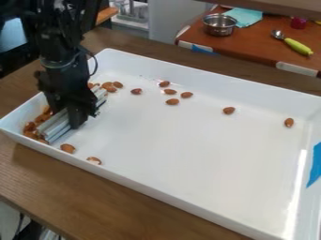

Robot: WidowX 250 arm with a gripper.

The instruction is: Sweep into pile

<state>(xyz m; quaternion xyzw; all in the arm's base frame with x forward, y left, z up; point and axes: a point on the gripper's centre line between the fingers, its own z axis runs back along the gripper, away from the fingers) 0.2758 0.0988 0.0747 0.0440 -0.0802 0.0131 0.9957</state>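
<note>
Gripper, black and two-fingered, stands in the left part of a white, glossy, rectangular tray, jaws clamped on a pale grey, ridged, straight bar. Bar lies slantwise between the jaws, one end toward the near left, the other toward the far side; one jaw shows against its right face. Brown, oval almonds are the material to be swept: some lie left of the jaws, between bar and left wall of tray; some bunch by the bar's far end; others lie loose to the right, well apart from the jaws; a few sit near the bar's near end. Count, tools: one bar, one tray. Count, almonds: seven loose on the tray floor to the right, of which five form a loose group toward the far wall and two lie singly farther right; two near the near wall, right of the bar's near end. Bunch at the far end: at least three, partly overlapping. Left group: several, partly hidden by bar and arm, exact number cannot be told. Tray rests on a brown wooden table; one blue tape patch on its right wall. On a reddish-brown counter at far right: one round, shiny metal bowl, one pale turquoise cloth, one metal-headed spoon with green handle.
</note>
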